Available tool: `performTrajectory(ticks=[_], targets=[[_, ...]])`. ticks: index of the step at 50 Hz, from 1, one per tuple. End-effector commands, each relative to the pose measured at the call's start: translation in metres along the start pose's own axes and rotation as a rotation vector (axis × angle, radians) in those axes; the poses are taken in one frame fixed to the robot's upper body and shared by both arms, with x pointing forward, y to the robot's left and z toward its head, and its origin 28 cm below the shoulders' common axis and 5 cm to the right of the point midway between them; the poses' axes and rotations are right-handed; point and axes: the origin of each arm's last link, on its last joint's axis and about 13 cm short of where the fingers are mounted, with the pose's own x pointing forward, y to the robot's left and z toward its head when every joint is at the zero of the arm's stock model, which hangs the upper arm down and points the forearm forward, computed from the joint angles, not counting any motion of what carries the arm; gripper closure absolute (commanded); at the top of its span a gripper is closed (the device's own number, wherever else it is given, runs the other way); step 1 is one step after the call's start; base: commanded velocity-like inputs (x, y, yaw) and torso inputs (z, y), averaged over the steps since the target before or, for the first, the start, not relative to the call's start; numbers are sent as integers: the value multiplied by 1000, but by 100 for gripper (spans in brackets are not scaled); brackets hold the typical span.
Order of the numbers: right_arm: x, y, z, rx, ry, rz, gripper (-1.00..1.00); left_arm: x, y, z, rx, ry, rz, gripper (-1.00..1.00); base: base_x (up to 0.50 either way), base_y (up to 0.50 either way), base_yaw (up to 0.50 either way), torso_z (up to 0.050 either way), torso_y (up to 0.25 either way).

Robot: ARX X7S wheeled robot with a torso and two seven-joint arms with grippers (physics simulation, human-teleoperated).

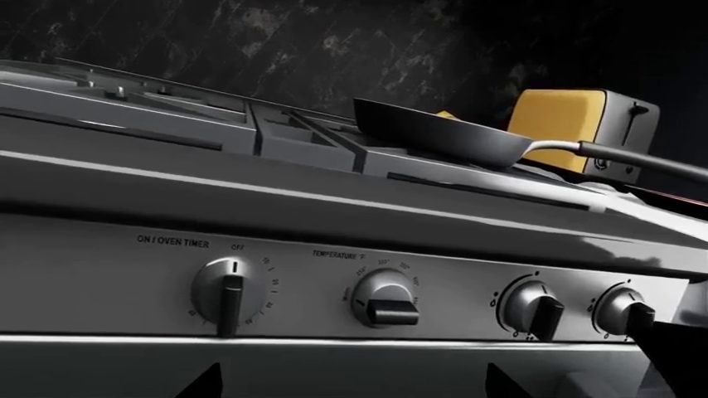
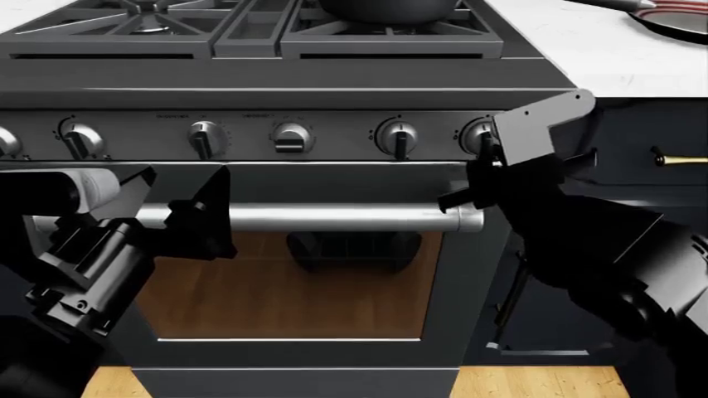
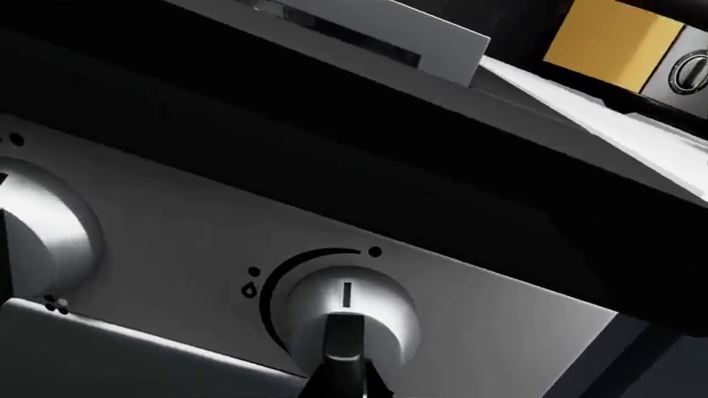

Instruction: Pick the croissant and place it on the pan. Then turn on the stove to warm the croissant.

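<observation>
The croissant (image 1: 445,114) already lies in the pan (image 1: 448,137), only a small golden tip of it showing above the rim in the left wrist view, and the pan sits on the grate at the right front of the stove (image 2: 332,83), its long handle reaching toward the yellow-sided toaster (image 1: 559,124) on the bench (image 2: 575,50) beside the stove. So the placing looks done, and the step in hand is, as I judge it, turning on the burner. The right pincer (image 2: 478,166) is up against the knob panel at the rightmost knob (image 3: 345,311), and the right wrist view shows that knob close, its mark pointing straight up, with a dark fingertip (image 3: 343,348) at its lower edge; whether the jaws are clamped on the knob or merely touching it I cannot tell. The left pincer (image 2: 182,211) hangs in front of the oven door level with the steel handle (image 2: 321,217), jaws apart and holding nothing. The next move probably calls for a firm grip around the knob and a twist away from its upright mark; the risk is a fingertip slipping off the smooth round face.
</observation>
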Motion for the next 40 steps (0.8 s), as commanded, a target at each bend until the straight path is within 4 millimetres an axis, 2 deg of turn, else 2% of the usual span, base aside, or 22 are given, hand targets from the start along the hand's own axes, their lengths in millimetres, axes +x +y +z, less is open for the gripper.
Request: performTrajectory(ticks=[1,40], targets=[[-4,13,4,4,-7,123,100,1,0,0,1,1,0,-100,0,0,0,0,0],[-3,13,9,-118,-25,147,100,2,0,-1,0,2,2,-100,0,0,0,0,-1]])
